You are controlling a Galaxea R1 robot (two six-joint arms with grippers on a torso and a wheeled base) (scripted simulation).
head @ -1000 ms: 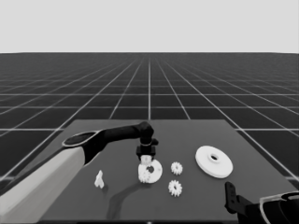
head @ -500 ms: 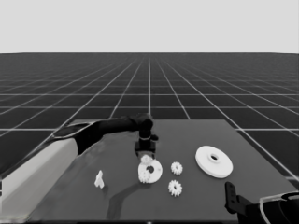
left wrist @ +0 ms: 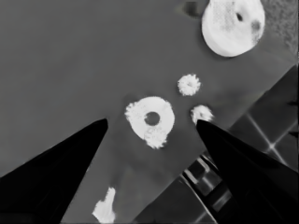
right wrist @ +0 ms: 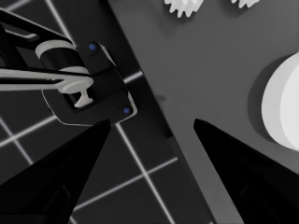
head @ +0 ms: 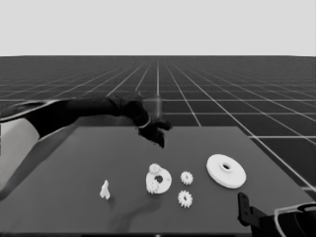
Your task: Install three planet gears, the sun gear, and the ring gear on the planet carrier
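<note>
Hovering left gripper (head: 159, 134): raised above the far middle of the dark tabletop (head: 74, 173), its two long black fingers (left wrist: 60, 172) spread wide with nothing between them; in the head view its outline is smeared and its fingertips are hard to separate.
Below the fingers: the smaller round part (head: 159, 180), a flat white disc with a wide centre hole, lies on the tabletop well apart from the gripper.
On that disc: two small white toothed gears, one on its far rim (head: 155, 169) and one on its near-left rim (head: 153, 186); in the left wrist view they show only as ragged lumps on the rim, so whether they sit fully seated cannot be told.
Loose gears: one small white toothed gear (head: 186, 177) just beside the disc on its right, another (head: 184, 198) nearer the front edge, both apart from it.
Larger round part (head: 226, 171): thick white disc with a raised hub and small hole, farther right on the tabletop; cut off at the edge in the right wrist view.
Thin white piece (head: 104, 190): stands left of the smaller disc, partly cut off in the left wrist view.
Right gripper (right wrist: 152, 123): parked at the lower right corner, fingers apart and empty, past the tabletop's edge beside dark machinery (right wrist: 88, 88) with blue lights.
</note>
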